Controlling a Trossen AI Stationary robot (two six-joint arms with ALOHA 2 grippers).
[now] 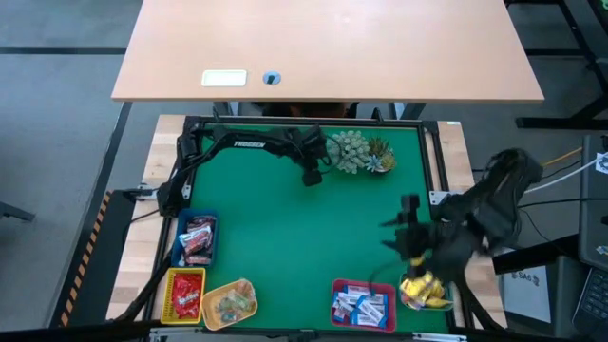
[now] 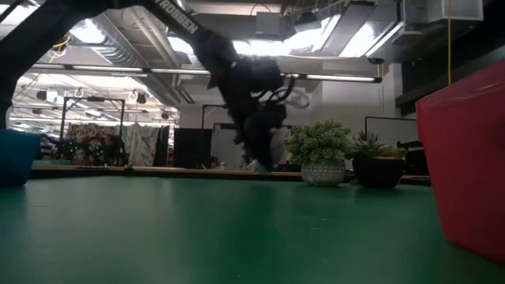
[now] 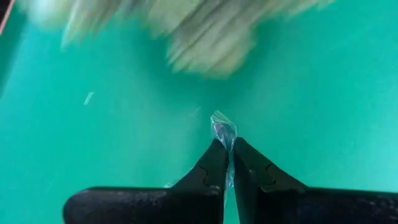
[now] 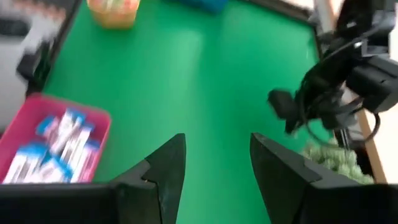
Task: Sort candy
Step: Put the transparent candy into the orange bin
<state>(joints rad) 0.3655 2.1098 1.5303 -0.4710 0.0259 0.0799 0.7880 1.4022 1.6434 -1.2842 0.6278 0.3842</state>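
Left gripper [image 3: 229, 151]: fingers pinched together on a clear-wrapped candy [image 3: 223, 129], whose crinkled end sticks out just past the fingertips; in the low view it hangs above the green mat [image 1: 313, 247].
Left gripper's place: far side of the mat, just beside the bushy green plant [image 1: 357, 151], which is blurred close ahead of it in the left wrist view.
Right gripper [image 4: 216, 162]: fingers spread apart with nothing between them, over the near right part of the mat.
Yellow candies [image 1: 423, 288]: heaped just beside the right gripper, toward the near edge.
Pink tray [image 4: 25, 122]: near the right gripper, holding blue-and-white candies [image 4: 53, 144].
Blue tray [image 1: 195, 238]: well apart from the left gripper, at the mat's near left side, holding dark red candies [image 1: 198, 240].
Yellow tray [image 1: 184, 294]: just nearer than the blue one, with red candies [image 1: 186, 298] inside.
Orange tray [image 1: 229, 302]: touching or just beside the yellow tray, holding clear-wrapped sweets [image 1: 231, 304].
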